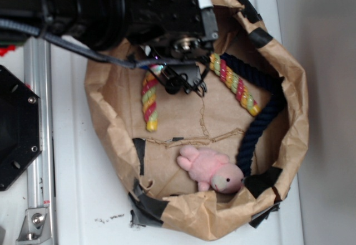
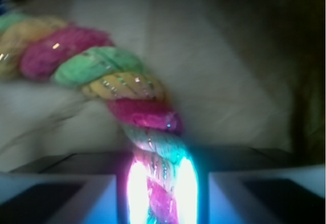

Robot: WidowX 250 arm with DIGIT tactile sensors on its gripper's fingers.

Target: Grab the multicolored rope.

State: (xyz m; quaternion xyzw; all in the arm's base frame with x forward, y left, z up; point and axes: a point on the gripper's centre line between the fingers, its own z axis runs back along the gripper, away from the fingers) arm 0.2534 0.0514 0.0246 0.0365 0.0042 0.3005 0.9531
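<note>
Gripper point(image 1: 179, 81) pinches the multicolored rope point(image 1: 149, 99): in the wrist view the twisted strand passes straight between the two fingers point(image 2: 56, 196), filling the gap and glowing brightly there. From that pinch point the rope point(image 2: 102, 76) climbs away and curves off to the upper left of that view, pink, green and yellow twists in turn.

Exterior view: the gripper sits over the top of the rope's arch. One leg runs down on the gripper's left side, ending in a yellow tip on the paper floor. The other leg runs away down-right, yellow tip likewise on the floor.

Everything lies inside a brown paper bag point(image 1: 108, 117) with rolled-down walls patched with black tape. Dark navy rope point(image 1: 261, 117) curves just beyond the right-hand leg, along the bag's far wall, apart from the gripper. Pink plush toy point(image 1: 210, 168) rests well below the gripper, near the bag's lower rim, close to the navy rope's lower end. Bag stands on a white table point(image 1: 83, 200).
</note>
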